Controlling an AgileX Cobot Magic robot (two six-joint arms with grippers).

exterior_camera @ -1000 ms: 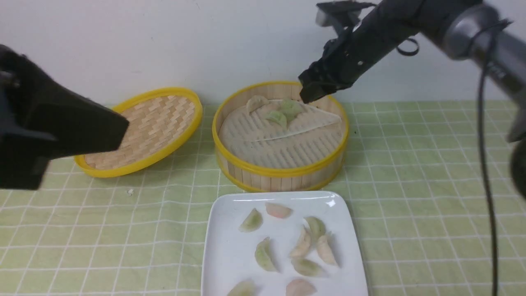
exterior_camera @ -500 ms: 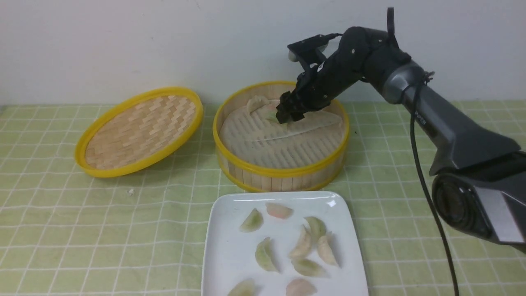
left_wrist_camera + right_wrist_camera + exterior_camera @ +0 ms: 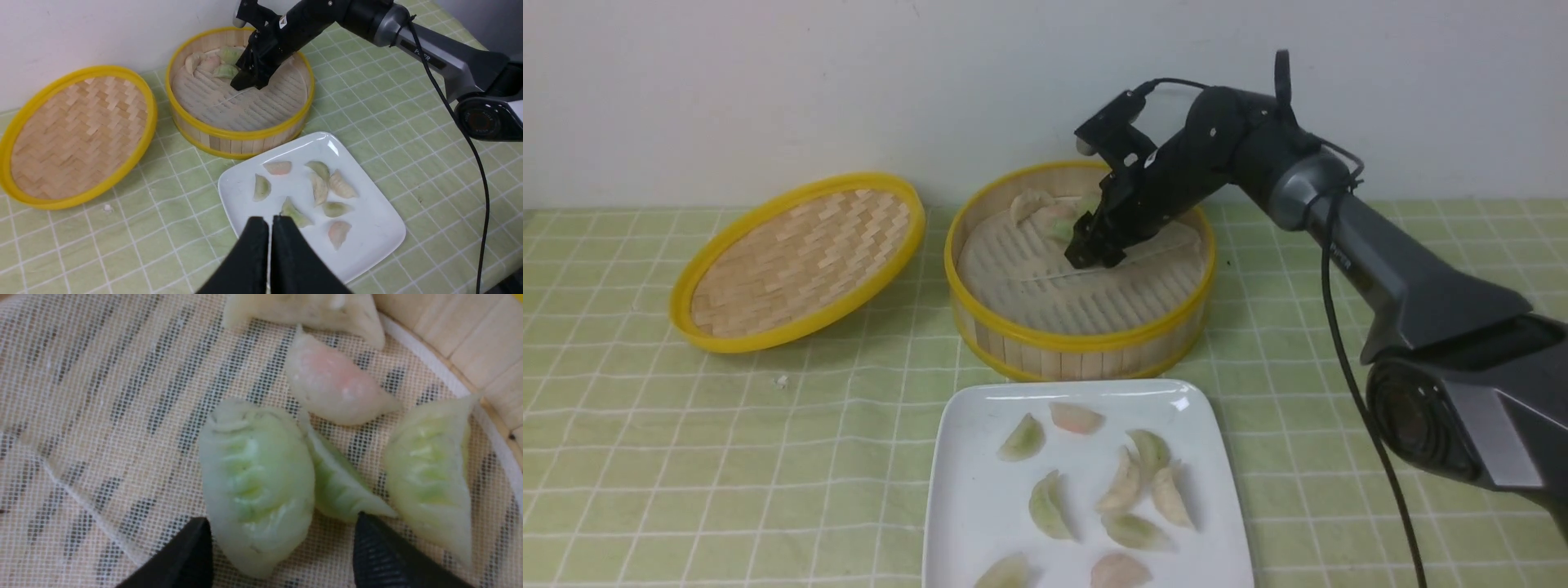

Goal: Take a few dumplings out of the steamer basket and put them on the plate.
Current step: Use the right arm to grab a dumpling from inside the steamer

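The steamer basket [image 3: 1086,339] stands at the back middle, with several dumplings on its whitish liner at the far side. My right gripper [image 3: 1094,255] is down inside it and open; its jaws stand either side of a pale green dumpling [image 3: 255,477]. Two more green dumplings [image 3: 429,473], a pinkish one [image 3: 333,381] and a cream one [image 3: 302,308] lie beside it. The white plate [image 3: 968,506] in front holds several dumplings [image 3: 1045,506]. My left gripper [image 3: 269,222] is shut and empty, held above the plate's near edge.
The shallow woven lid [image 3: 796,257] with a yellow rim leans at the back left. A green checked cloth [image 3: 686,457] covers the table. A white wall runs close behind the basket. The right arm's black cable [image 3: 1356,392] hangs at the right.
My right gripper has come down from above the basket's far rim into the basket beside the green dumplings. My left arm has left the front view.
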